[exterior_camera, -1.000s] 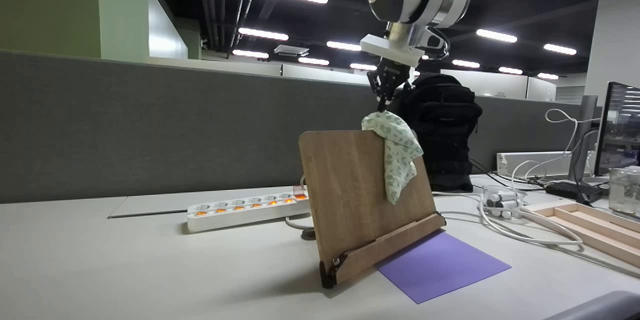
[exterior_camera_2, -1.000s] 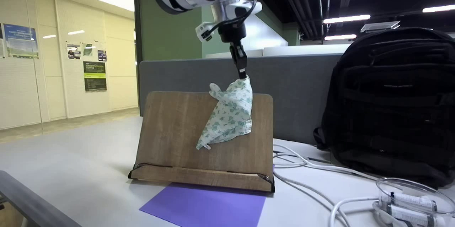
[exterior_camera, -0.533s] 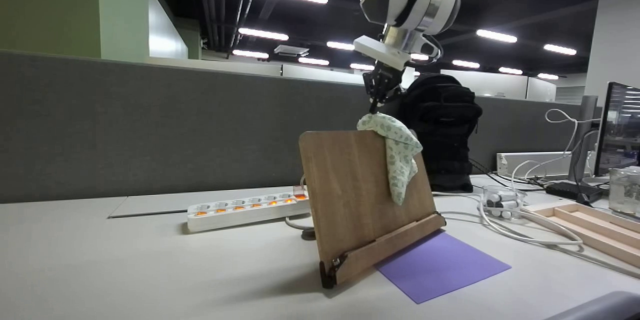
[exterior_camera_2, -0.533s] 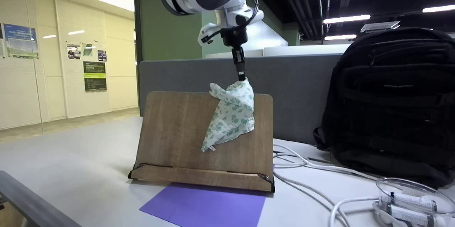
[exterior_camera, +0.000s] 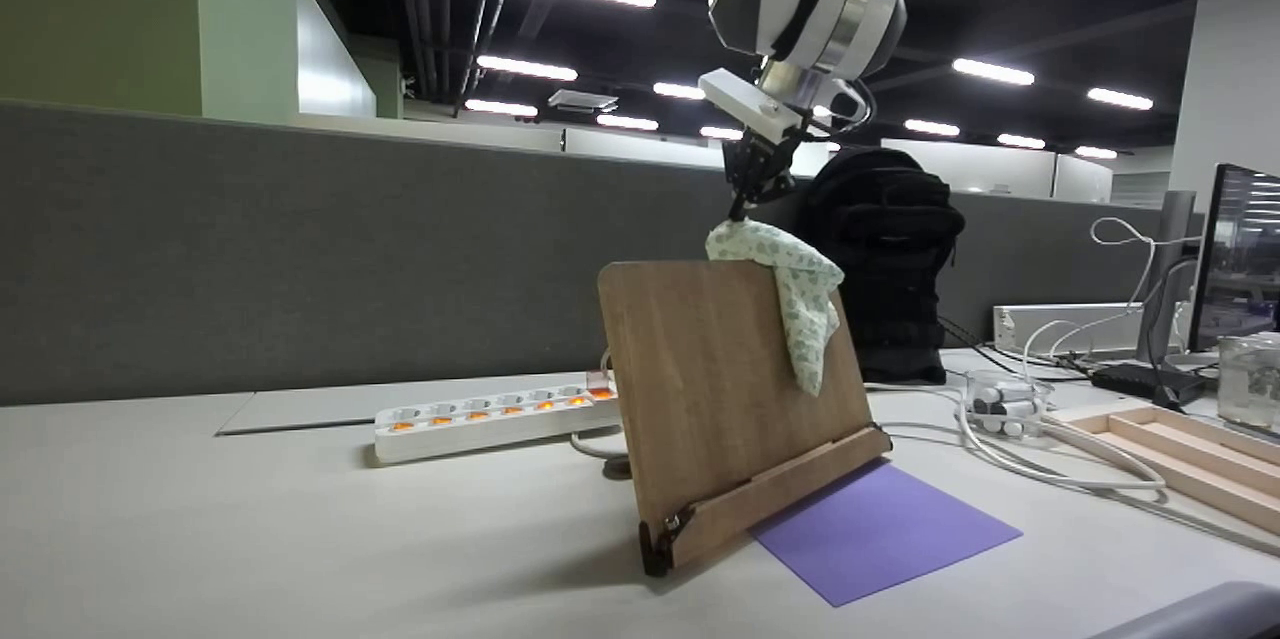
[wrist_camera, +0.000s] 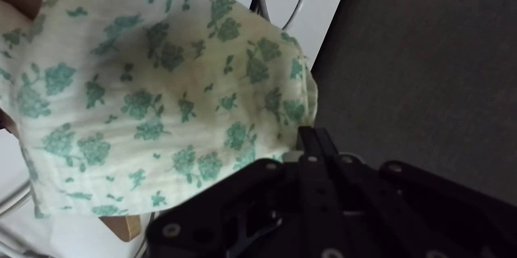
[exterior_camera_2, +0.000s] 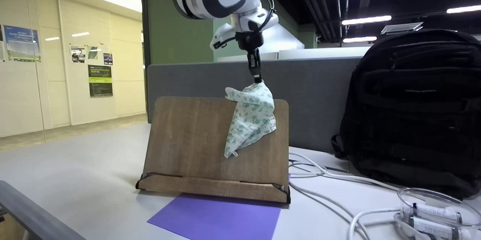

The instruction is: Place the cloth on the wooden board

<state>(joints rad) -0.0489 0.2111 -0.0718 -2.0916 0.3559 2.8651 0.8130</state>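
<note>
Most of the placing looks done to us — the cloth point(exterior_camera_2: 251, 114) hangs over the top edge of the wooden board point(exterior_camera_2: 188, 138) and down its front, its raised end pinched in the gripper point(wrist_camera: 314, 130) — leaving, we judge, only lowering, release and withdrawal
</note>
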